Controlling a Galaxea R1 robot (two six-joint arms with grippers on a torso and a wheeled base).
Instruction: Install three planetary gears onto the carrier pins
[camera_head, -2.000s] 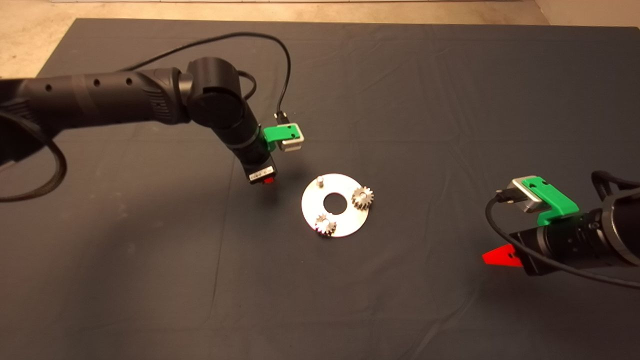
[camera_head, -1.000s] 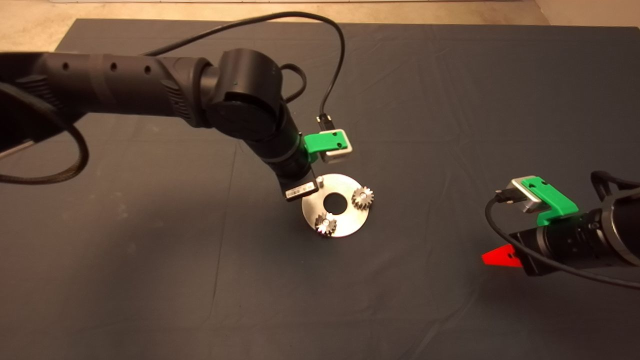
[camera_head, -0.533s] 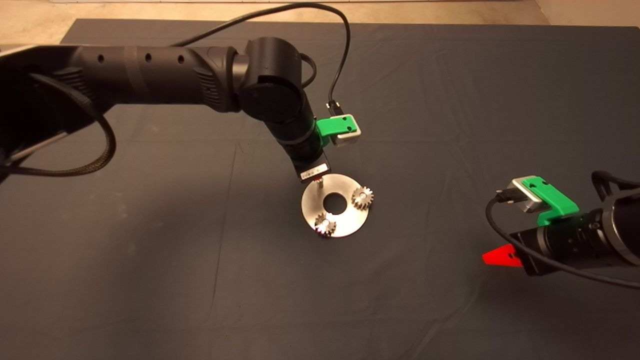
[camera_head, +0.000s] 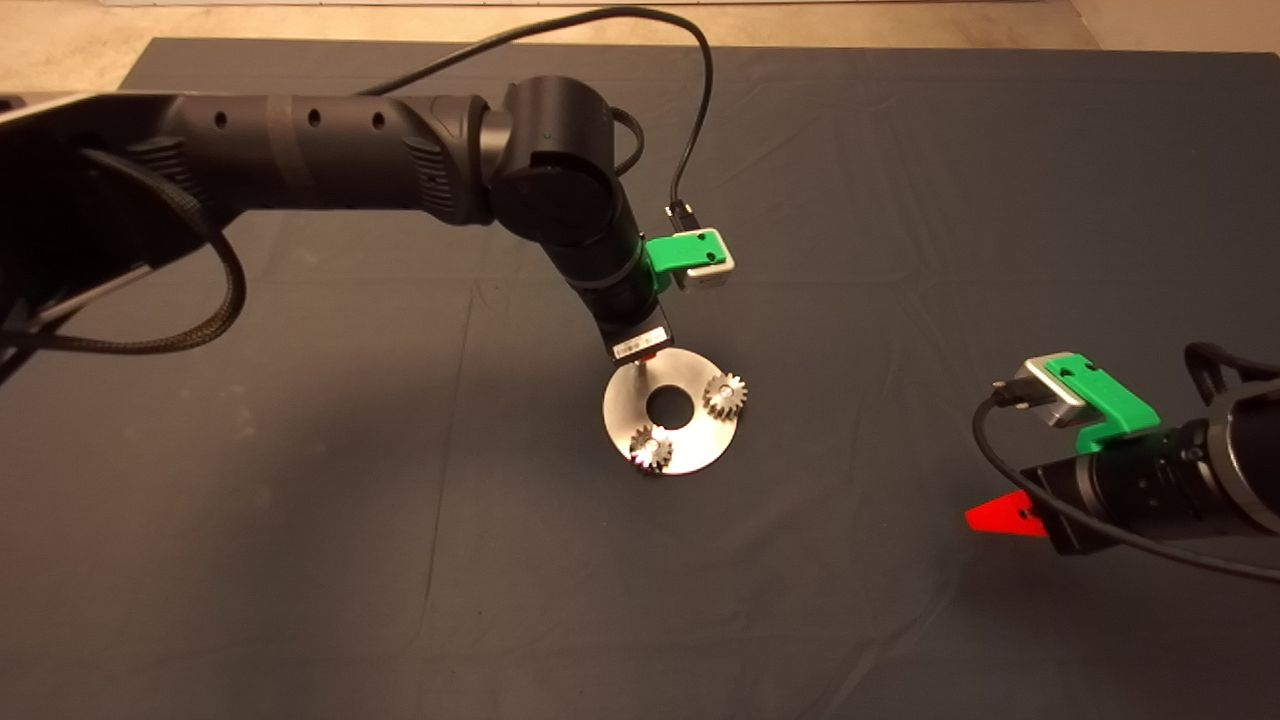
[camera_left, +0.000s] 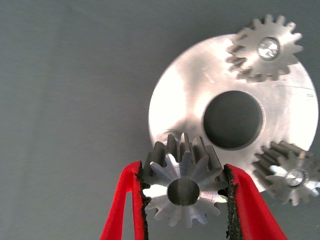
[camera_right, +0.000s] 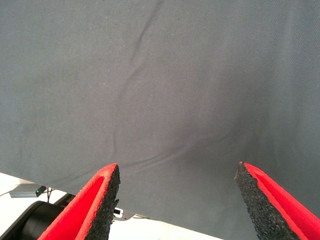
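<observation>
The shiny round carrier disc (camera_head: 690, 440) lies mid-mat. Two planetary gears sit on its pins, one at the right (camera_head: 725, 395) and one at the near left (camera_head: 650, 449). My left gripper (camera_head: 640, 352) hangs over the disc's far left edge, shut on the third gear (camera_left: 184, 189). In the left wrist view the disc (camera_left: 185, 95), the two seated gears (camera_left: 267, 47) (camera_left: 290, 172) and the held gear's bore show. The third pin (camera_head: 641, 370) is just under the gripper, mostly hidden. My right gripper (camera_head: 1000, 516) waits at the lower right, open and empty (camera_right: 177, 197).
The dark mat (camera_head: 900, 200) spreads wide around the disc. Bare floor (camera_head: 400, 20) shows beyond its far edge. The left arm's cable (camera_head: 690, 120) loops above the wrist.
My left arm has swung right from beside the disc to above its far left pin, carrying the gear. The right arm has not moved.
</observation>
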